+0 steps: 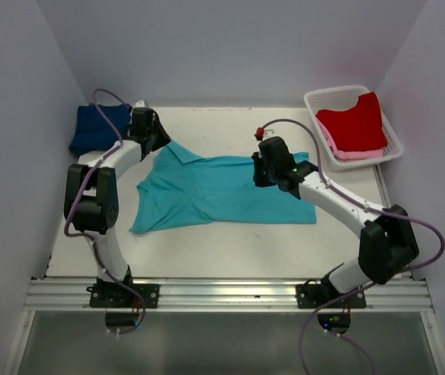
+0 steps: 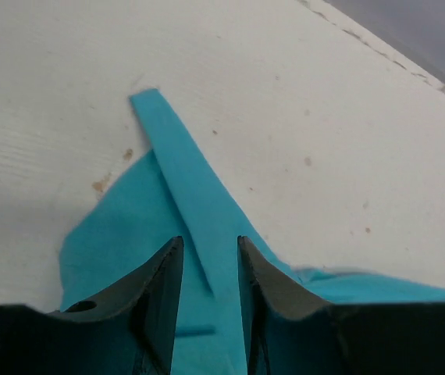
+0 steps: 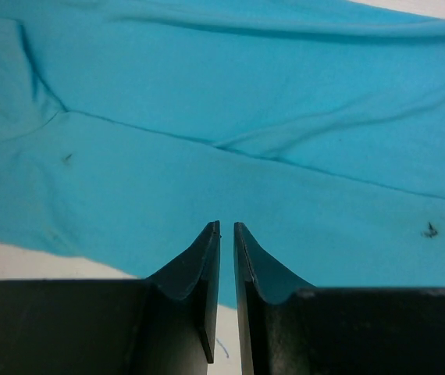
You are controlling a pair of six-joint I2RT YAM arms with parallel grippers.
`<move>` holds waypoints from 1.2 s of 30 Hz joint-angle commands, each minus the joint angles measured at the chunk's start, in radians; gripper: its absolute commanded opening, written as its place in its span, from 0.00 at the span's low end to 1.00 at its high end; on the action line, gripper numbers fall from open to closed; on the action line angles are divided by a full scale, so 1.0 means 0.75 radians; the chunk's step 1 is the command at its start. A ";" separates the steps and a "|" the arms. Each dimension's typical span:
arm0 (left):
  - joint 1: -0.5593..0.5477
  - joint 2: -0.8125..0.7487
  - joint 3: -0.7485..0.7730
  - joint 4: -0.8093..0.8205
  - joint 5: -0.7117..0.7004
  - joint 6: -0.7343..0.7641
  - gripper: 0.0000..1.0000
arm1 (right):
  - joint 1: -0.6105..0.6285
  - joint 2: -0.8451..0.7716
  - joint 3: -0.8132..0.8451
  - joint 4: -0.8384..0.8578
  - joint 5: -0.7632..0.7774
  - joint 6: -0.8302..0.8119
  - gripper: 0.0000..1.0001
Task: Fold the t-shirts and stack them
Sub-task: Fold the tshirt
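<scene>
Your left gripper (image 2: pixel 209 242) has its jaws partly open and empty above one end of the teal shirt (image 1: pixel 222 191), which lies spread on the table (image 1: pixel 230 250). Your right gripper (image 3: pixel 226 226), barely parted and empty, hovers over the opposite end, probably ready to fold.

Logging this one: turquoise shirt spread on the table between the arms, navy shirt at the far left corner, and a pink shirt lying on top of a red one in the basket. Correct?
Not quite. In the basket the red shirt lies on top of the pink shirt, as the top external view shows. The turquoise shirt and navy shirt are as you noted.
</scene>
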 commanded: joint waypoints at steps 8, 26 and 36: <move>0.127 0.383 0.399 -0.102 0.028 -0.034 0.38 | -0.001 -0.541 -0.286 -0.023 0.038 0.031 0.16; 0.154 0.618 0.569 -0.216 0.049 -0.137 0.37 | -0.001 -0.709 -0.356 -0.146 0.105 0.064 0.15; 0.156 0.681 0.486 -0.006 0.202 -0.192 0.12 | 0.001 -0.692 -0.339 -0.170 0.185 0.078 0.07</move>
